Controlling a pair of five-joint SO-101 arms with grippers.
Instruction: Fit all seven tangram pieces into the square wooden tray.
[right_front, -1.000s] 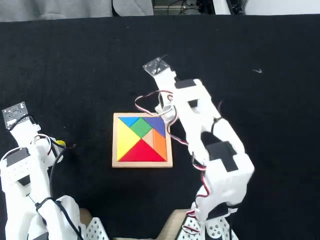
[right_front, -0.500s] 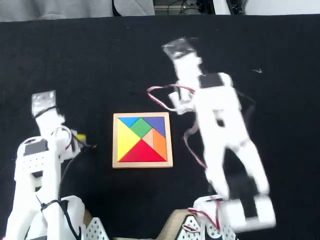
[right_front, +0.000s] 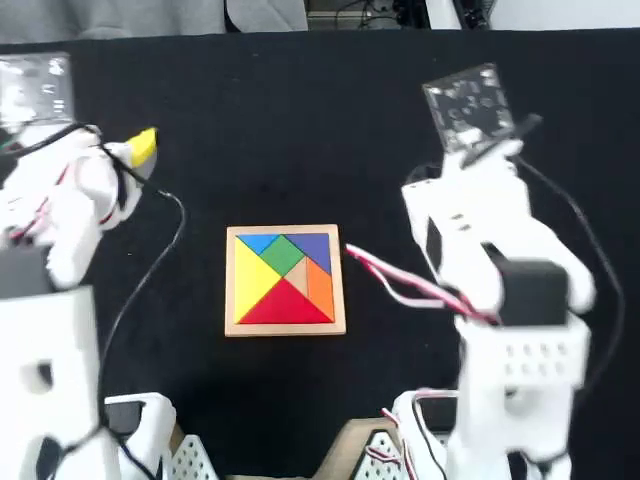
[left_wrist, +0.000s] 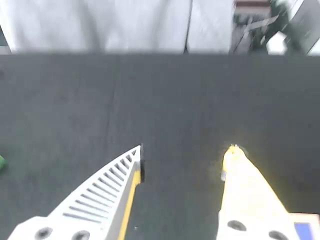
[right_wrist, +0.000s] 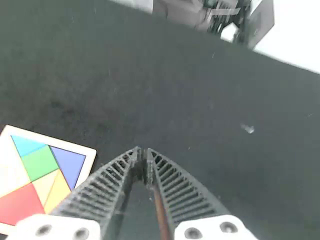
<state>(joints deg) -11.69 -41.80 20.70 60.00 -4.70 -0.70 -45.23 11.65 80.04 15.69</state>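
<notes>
One square wooden tray (right_front: 285, 329) lies on one black table (right_front: 300, 120). It holds seven pieces, one of each colour: light blue piece (right_front: 258, 241), green piece (right_front: 284, 254), dark blue piece (right_front: 314, 246), yellow piece (right_front: 250, 280), red piece (right_front: 283, 305), orange piece (right_front: 320, 283) and tan piece (right_front: 298, 274), which is small and seems to be a single piece. There are two arms, the left arm (right_front: 60, 210) and the right arm (right_front: 490, 260), and two grippers, the left gripper (left_wrist: 185, 155) and the right gripper (right_wrist: 142, 150).

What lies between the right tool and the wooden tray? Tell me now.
Nothing: in the right wrist view, the stretch from the right tool to the wooden tray is bare black cloth.
</notes>
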